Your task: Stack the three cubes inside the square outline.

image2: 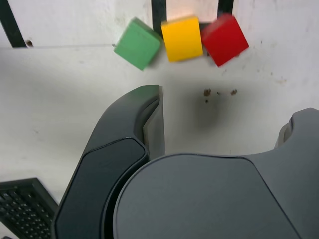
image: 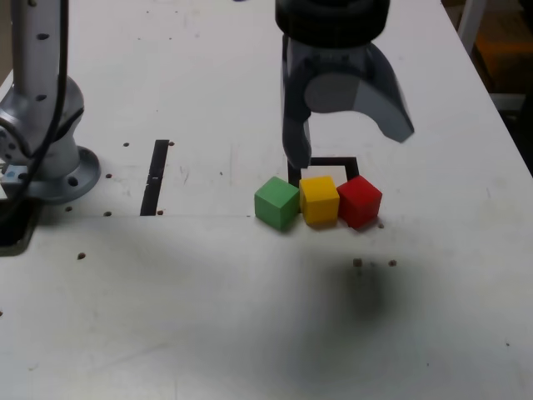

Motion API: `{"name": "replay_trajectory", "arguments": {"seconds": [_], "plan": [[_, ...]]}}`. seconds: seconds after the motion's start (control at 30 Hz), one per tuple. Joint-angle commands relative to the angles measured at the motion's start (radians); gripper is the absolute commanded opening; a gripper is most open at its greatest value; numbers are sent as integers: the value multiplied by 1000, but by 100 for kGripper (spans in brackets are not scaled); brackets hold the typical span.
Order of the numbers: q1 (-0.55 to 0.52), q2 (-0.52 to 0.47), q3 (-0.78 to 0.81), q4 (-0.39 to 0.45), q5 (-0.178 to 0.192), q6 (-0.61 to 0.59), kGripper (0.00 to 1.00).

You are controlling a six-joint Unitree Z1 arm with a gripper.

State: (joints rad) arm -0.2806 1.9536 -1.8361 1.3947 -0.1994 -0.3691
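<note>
While the cubes (image: 317, 201) sit in a row, the tool (image: 346, 146) hangs above the table in front of them, spread wide, empty

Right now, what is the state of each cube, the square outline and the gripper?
Green cube: on the table, unstacked, touching the yellow one.
Yellow cube: on the table, unstacked, covering the outline's near edge.
Red cube: on the table, unstacked, turned at an angle.
Square outline: nothing stacked inside it.
Gripper: jaws open, holding nothing, above the table in front of the cubes.
</note>
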Motion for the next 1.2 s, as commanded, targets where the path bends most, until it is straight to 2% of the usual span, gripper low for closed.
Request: {"name": "replay_trajectory", "arguments": {"seconds": [0.0, 0.33, 0.53, 0.73, 1.17], "plan": [[-12, 18, -15, -5, -13, -6, 89], [-33, 85, -29, -46, -59, -63, 89], [-34, 109, -11, -86, -56, -151, 89], [-27, 140, 28, -192, -57, -221, 89], [41, 185, 62, -281, -63, -251, 89]]}}
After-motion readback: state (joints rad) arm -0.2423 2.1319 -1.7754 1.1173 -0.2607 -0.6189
